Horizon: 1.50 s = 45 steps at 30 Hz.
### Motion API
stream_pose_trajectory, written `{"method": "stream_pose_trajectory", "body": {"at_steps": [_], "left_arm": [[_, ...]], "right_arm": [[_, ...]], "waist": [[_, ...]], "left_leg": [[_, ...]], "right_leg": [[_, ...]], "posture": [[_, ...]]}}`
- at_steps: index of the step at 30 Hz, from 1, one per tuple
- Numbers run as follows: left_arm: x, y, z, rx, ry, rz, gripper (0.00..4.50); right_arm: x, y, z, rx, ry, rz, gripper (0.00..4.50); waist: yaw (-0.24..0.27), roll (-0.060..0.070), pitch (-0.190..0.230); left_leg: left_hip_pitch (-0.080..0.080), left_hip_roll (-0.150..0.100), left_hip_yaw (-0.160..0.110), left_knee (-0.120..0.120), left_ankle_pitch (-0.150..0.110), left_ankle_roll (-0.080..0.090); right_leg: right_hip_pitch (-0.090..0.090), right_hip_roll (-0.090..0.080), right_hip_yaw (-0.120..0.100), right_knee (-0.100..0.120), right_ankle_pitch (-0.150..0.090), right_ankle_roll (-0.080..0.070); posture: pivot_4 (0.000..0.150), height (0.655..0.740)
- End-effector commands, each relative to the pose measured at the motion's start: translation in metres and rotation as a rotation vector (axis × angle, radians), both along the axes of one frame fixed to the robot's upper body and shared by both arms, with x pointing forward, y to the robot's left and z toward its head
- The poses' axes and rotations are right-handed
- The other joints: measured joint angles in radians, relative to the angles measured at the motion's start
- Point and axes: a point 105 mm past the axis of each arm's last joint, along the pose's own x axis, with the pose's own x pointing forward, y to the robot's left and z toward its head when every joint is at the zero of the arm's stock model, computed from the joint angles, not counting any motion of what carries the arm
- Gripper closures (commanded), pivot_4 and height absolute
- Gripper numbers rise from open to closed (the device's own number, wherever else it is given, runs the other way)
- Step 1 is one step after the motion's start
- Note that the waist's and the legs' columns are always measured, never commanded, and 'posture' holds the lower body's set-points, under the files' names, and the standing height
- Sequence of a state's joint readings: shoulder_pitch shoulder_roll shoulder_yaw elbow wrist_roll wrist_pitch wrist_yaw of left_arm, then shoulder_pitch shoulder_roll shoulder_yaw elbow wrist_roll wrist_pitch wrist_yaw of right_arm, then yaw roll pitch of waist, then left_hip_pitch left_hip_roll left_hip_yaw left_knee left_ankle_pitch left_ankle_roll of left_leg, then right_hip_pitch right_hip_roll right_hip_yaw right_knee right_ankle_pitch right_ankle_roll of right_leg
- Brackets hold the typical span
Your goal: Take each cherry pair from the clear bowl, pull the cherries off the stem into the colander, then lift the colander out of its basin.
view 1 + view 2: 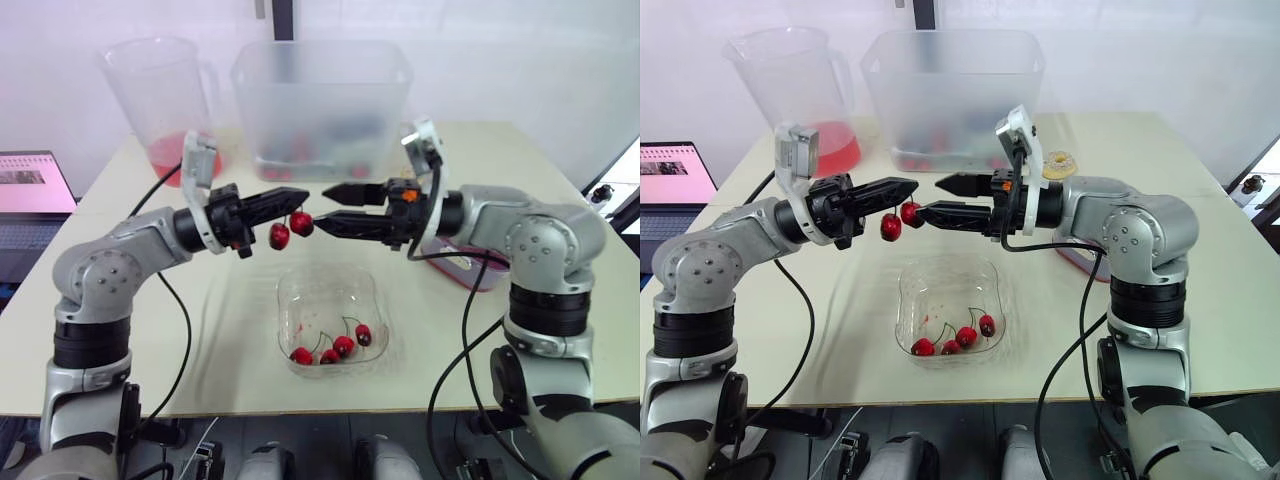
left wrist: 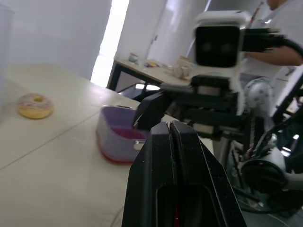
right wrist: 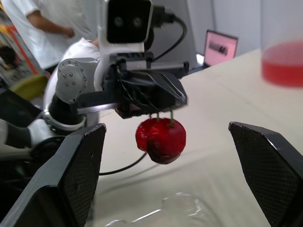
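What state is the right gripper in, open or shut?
Open. The right gripper has its fingers wide apart, facing the cherry pair held by the left gripper.

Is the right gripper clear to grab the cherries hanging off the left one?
Likely yes: the right gripper is open and level with the cherry pair hanging from the shut left gripper, with nothing between them.

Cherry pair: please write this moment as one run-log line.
left gripper: shut on cherry pair | pair: hanging above clear bowl | right gripper: open, facing pair | more cherries: in bowl
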State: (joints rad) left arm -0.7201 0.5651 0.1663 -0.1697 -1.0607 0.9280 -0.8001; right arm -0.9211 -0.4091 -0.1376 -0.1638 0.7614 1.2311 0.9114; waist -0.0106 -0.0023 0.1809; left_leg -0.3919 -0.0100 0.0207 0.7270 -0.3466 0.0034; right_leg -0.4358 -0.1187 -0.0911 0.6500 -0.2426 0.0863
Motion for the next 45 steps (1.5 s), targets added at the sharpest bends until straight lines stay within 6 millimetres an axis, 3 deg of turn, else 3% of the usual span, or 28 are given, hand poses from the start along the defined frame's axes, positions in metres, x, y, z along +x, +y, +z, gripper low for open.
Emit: {"method": "stream_pose_trajectory", "body": {"at_steps": [1,4,5,7,11,19,24,32,38,45], "left_arm": [[-0.010,-0.009,0.013,-0.013,-0.049,-0.058,4.50],[-0.010,-0.011,0.014,-0.017,-0.051,-0.059,4.50],[-0.010,-0.012,0.014,-0.019,-0.052,-0.057,4.50],[-0.009,-0.012,0.013,-0.021,-0.052,-0.056,4.50],[-0.008,-0.015,0.016,-0.032,-0.053,-0.055,4.50],[-0.006,-0.018,0.008,-0.023,-0.044,-0.058,4.50],[-0.007,-0.020,0.008,-0.027,-0.049,-0.062,4.50],[-0.004,-0.017,0.006,-0.021,-0.050,-0.050,4.50],[-0.001,-0.016,0.010,-0.030,-0.069,-0.044,4.50],[0.001,-0.018,0.011,-0.042,-0.075,-0.051,4.50]], "right_arm": [[-0.007,0.008,0.004,0.033,0.002,0.054,0.05],[-0.008,0.012,0.000,0.033,0.009,0.061,0.05],[-0.008,0.012,-0.001,0.042,0.022,0.064,0.31],[-0.008,0.013,-0.002,0.047,0.033,0.060,0.96],[-0.009,0.012,-0.005,0.040,0.039,0.057,2.85],[-0.009,0.009,-0.014,0.016,0.062,0.045,2.85],[-0.011,0.010,-0.018,0.012,0.071,0.051,4.07],[-0.012,0.005,-0.025,-0.017,0.087,0.052,4.07],[-0.023,-0.010,-0.057,-0.149,0.171,0.075,4.07],[-0.025,-0.019,-0.071,-0.193,0.216,0.052,4.07]], "waist": [[-0.001,0.000,0.000],[-0.002,0.000,0.000],[-0.002,0.000,0.000],[-0.001,0.000,0.000],[0.000,0.000,0.000],[0.001,0.000,0.000],[-0.001,0.000,0.000],[0.000,0.000,0.000],[0.001,0.000,0.000],[0.001,0.000,0.000]], "left_leg": [[0.000,0.000,0.000,0.000,0.000,0.000],[0.000,0.000,0.000,0.000,0.000,0.000],[0.000,0.000,0.000,0.000,0.000,0.000],[0.000,0.000,0.000,0.000,0.000,0.000],[0.000,0.000,0.000,0.000,0.000,0.000],[0.000,0.000,0.000,0.000,0.000,0.000],[0.000,0.000,0.000,0.000,0.000,0.000],[0.000,0.000,0.000,0.000,0.000,0.000],[0.000,0.000,0.000,0.000,0.000,0.000],[0.000,0.001,0.000,-0.001,0.000,0.000]], "right_leg": [[0.000,0.000,0.000,0.000,0.000,0.000],[0.000,0.000,0.000,0.000,0.000,0.000],[0.000,0.000,0.000,0.000,0.000,0.000],[0.000,0.000,0.000,0.000,0.000,0.000],[0.000,0.000,0.000,0.000,0.000,0.000],[0.000,0.000,0.000,0.000,0.000,0.000],[0.000,0.000,0.000,0.000,0.000,0.000],[0.000,0.000,0.000,0.000,0.000,0.000],[0.000,0.000,0.000,0.000,0.000,0.000],[0.000,0.000,0.000,-0.001,0.000,0.000]], "posture": [[0.150,0.6863],[0.150,0.6863],[0.150,0.6863],[0.150,0.6863],[0.150,0.6863],[0.150,0.6863],[0.150,0.6863],[0.150,0.6863],[0.150,0.6863],[0.150,0.6863]]}}
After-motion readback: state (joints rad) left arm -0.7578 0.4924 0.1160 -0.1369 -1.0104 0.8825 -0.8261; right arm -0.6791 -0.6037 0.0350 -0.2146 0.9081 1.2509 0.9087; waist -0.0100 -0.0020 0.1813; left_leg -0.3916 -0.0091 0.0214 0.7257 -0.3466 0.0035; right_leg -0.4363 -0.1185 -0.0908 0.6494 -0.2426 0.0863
